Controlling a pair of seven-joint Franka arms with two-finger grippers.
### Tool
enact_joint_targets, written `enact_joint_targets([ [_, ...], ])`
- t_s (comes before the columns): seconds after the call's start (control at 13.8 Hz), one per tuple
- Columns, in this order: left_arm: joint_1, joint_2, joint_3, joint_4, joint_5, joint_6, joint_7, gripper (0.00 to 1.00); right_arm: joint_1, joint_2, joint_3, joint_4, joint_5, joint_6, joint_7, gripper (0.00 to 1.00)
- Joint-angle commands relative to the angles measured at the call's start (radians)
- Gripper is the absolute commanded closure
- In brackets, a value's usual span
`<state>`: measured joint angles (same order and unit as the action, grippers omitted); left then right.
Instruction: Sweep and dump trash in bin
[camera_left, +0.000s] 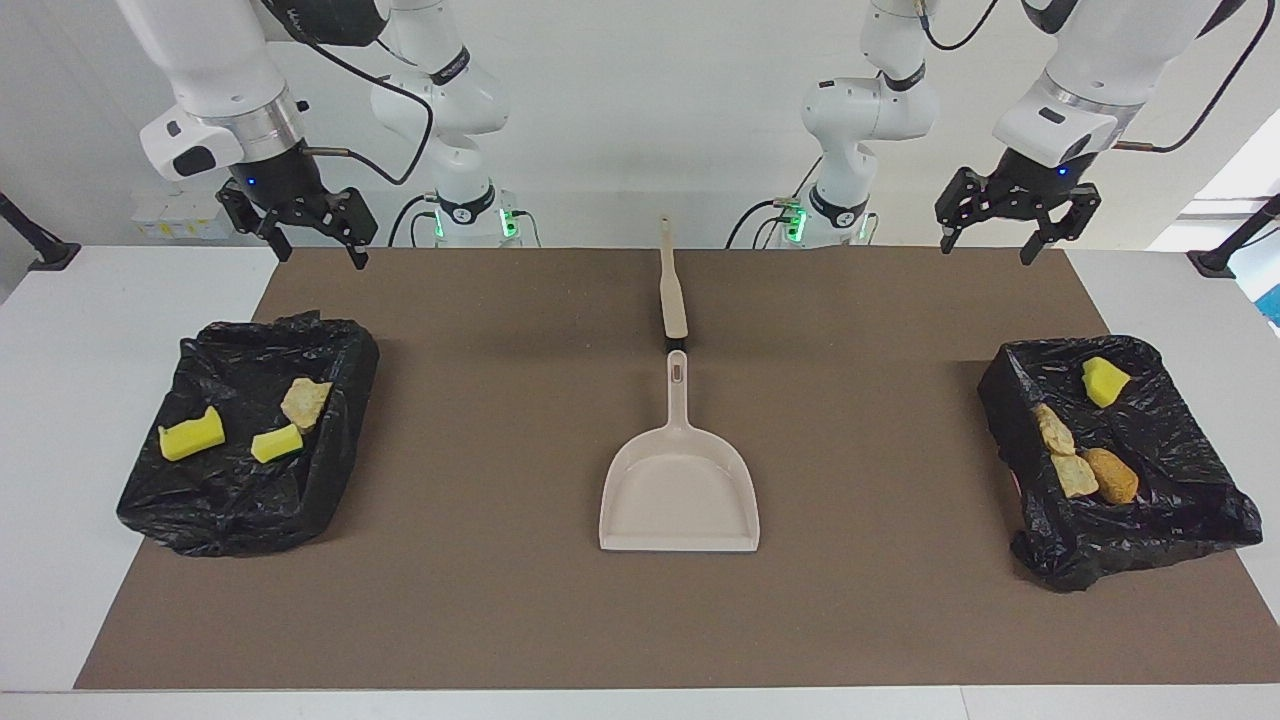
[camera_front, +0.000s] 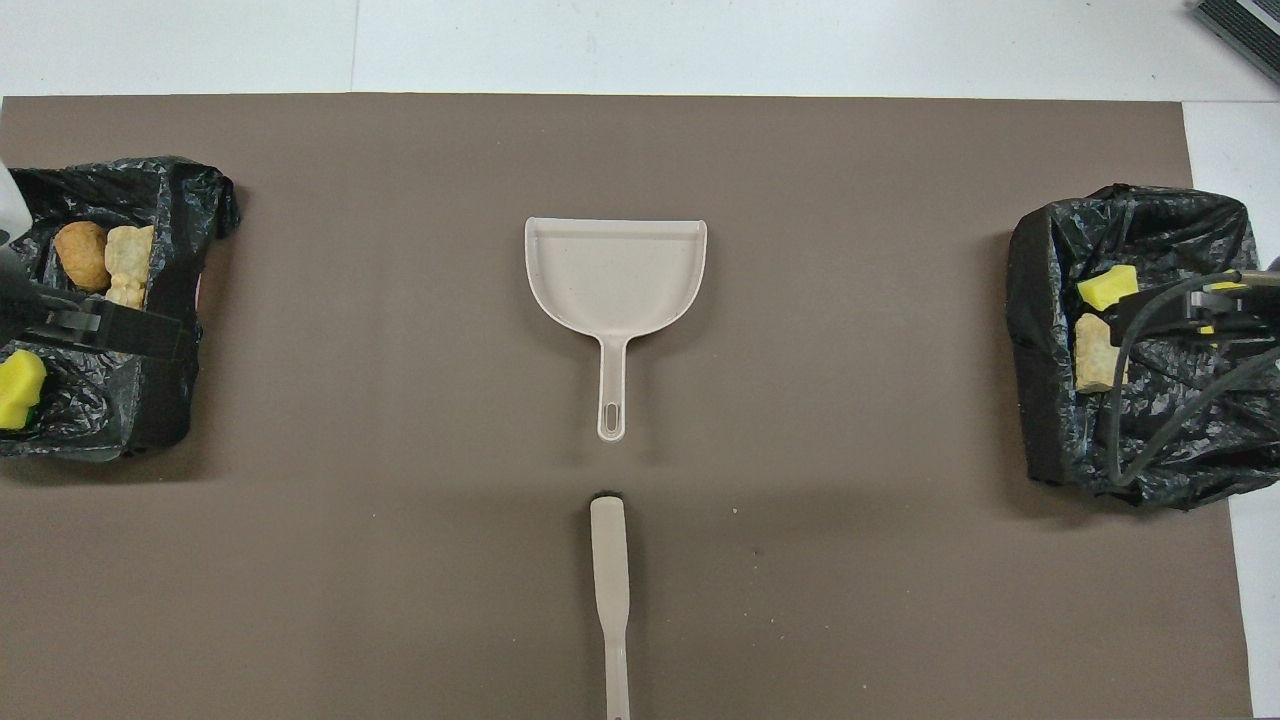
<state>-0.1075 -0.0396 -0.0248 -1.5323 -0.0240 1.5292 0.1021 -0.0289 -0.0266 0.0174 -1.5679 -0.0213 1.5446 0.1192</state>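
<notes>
Black bag-lined bins (camera_left: 250, 430) (camera_left: 1120, 455) hold all seven sponge-and-bread scraps (camera_left: 1080, 470). Left gripper (camera_left: 1018, 228) and right gripper (camera_left: 300, 230) hang spread, empty. Risk: snagging loose bag film, spilling scraps.

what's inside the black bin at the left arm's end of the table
Four scraps lie in the bin: a yellow sponge chunk, two tan bread pieces and a golden-brown piece. Anything under the bag's folds is hidden.

Left gripper (camera_left: 1017, 228) and right gripper (camera_left: 318, 231) both aloft, jaws apart and pointing down.
</notes>
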Motion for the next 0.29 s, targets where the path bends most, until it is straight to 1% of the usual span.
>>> enact_joint_targets([
  [0.0, 0.018, 0.004, -0.006, 0.014, -0.008, -0.015, -0.012, 0.00, -0.005, -0.018, 0.001, -0.015, 0.012, -0.008, 0.010, 0.00],
  [0.22, 0.035, 0.003, -0.006, 0.008, -0.007, -0.023, -0.012, 0.00, -0.005, -0.018, 0.001, -0.015, 0.012, -0.008, 0.008, 0.00],
])
